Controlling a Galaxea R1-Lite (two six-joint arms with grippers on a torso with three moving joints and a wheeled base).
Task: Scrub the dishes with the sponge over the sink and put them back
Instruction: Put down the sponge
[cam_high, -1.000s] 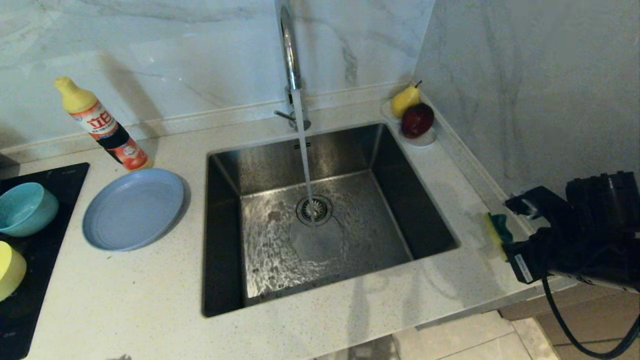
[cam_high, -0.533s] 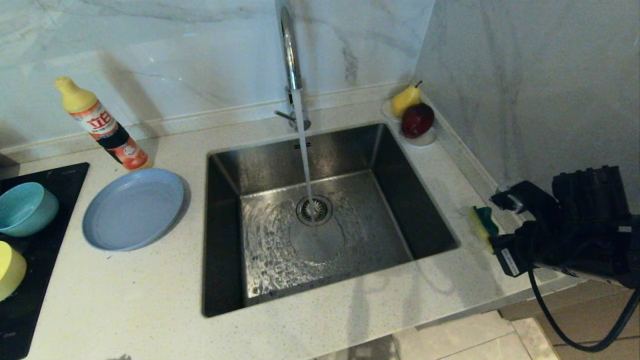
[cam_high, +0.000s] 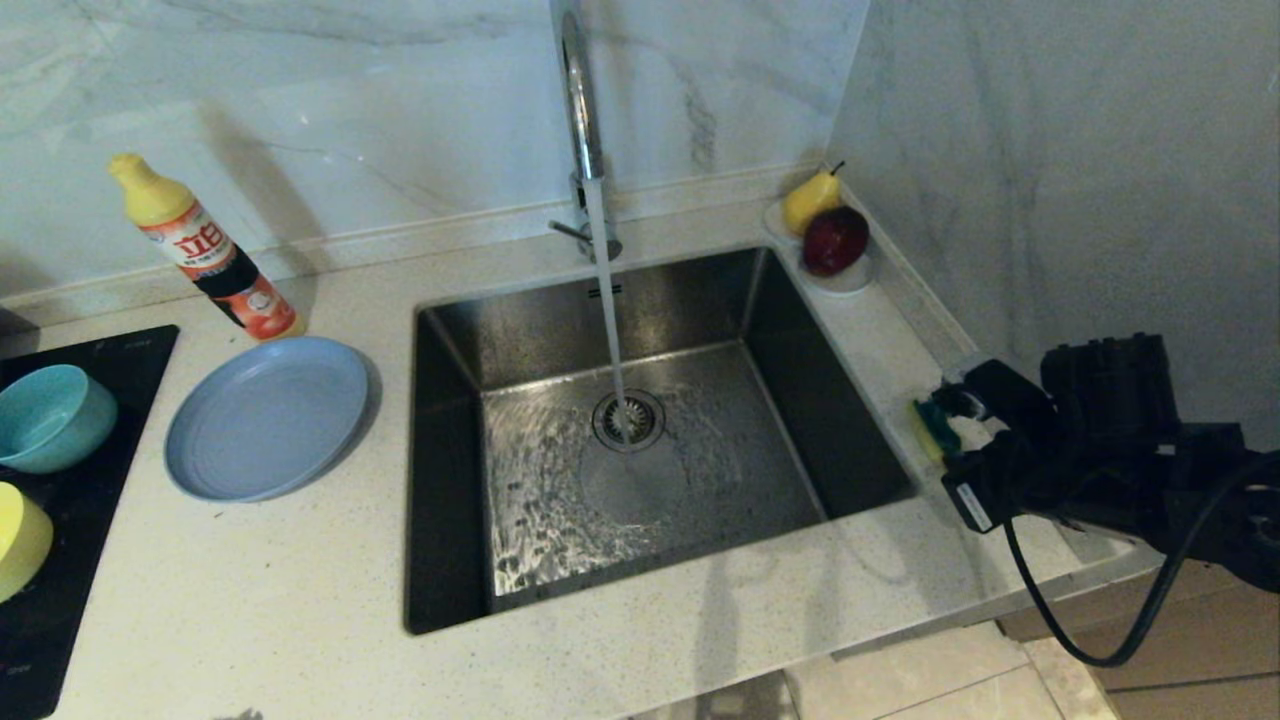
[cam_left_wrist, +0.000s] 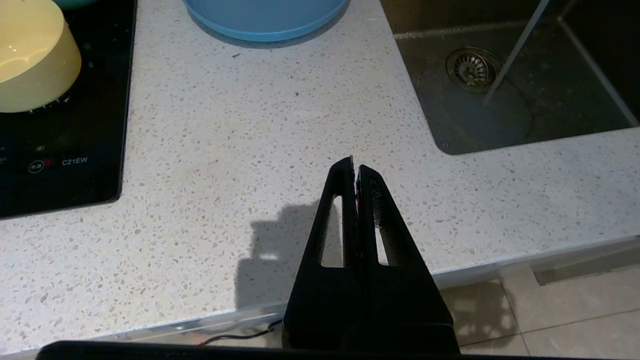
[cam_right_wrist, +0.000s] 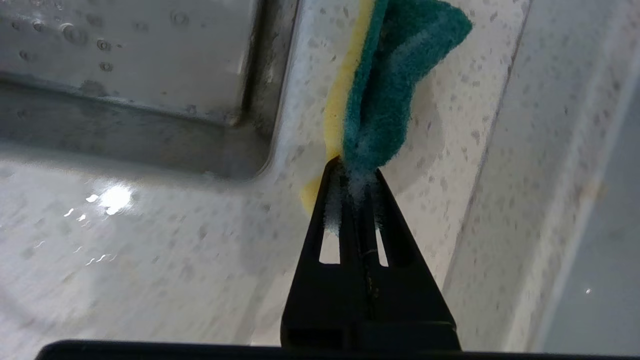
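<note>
the sink (cam_high: 850, 400) fills the middle of the counter (cam_high: 300, 600), water running from the faucet (cam_high: 578, 110) onto the drain. the right gripper (cam_right_wrist: 356, 172) reaches in low over the counter strip between the sink's right rim and the wall, jaws clamped on the sponge (cam_right_wrist: 385, 90), which is lifted off the counter. the left gripper (cam_left_wrist: 354, 166) hangs over the counter's front edge, jaws pressed together, empty. the plate (cam_high: 265, 417), teal bowl (cam_high: 50, 415) and yellow bowl (cam_high: 20, 540) sit left of the sink.
</note>
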